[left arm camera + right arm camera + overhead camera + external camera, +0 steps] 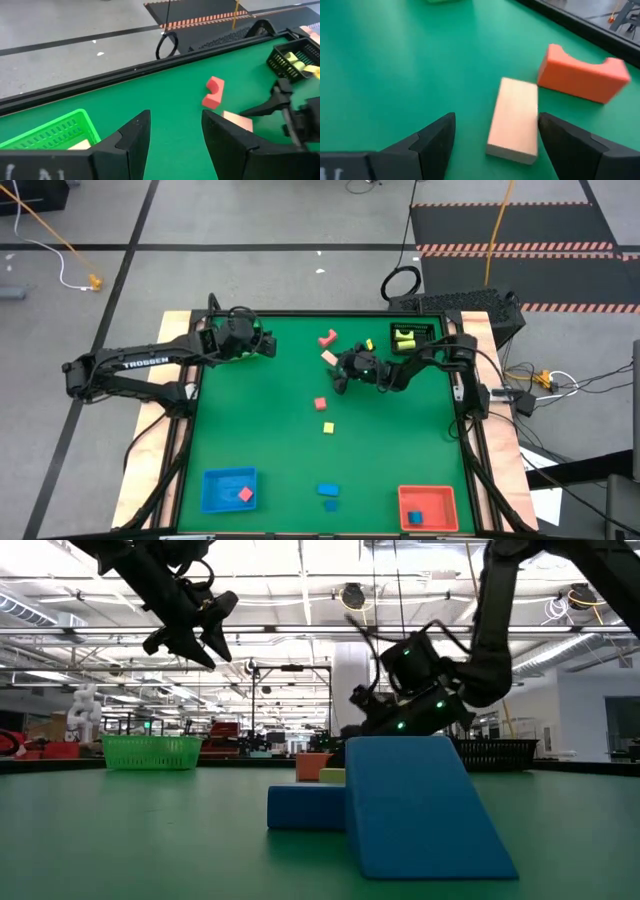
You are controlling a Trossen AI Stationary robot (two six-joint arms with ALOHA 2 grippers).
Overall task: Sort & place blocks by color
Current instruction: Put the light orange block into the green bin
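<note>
Currently the right gripper (341, 375) hangs low over the green table (260, 430) near its far middle, fingers (436, 137) spread wide with nothing between them. Just ahead of those fingers lies a cream bar block (515, 120), flat on the mat and not touched by either finger; it sits nearer one fingertip than the other. Just beyond it rests a red notched block (582, 75), close to the cream bar but apart from it. From above, the cream bar (329, 357) shows just beside the gripper on its left side, with the red notched block (327, 338) farther toward the table's far edge.

The left gripper (268, 343) hovers at the far left corner above the green basket (240, 345), its fingers (131, 140) parted and empty.

Elsewhere on the mat, a red cube (321, 404) and a yellow cube (327, 427) lie near the centre, and two blue blocks (329, 496) sit by the near edge. The blue tray (215, 488) holds a red block (245, 494), the red tray (440, 510) holds a blue block (415, 517), and the black basket (428, 332) at the far right holds yellow pieces (404, 337).
</note>
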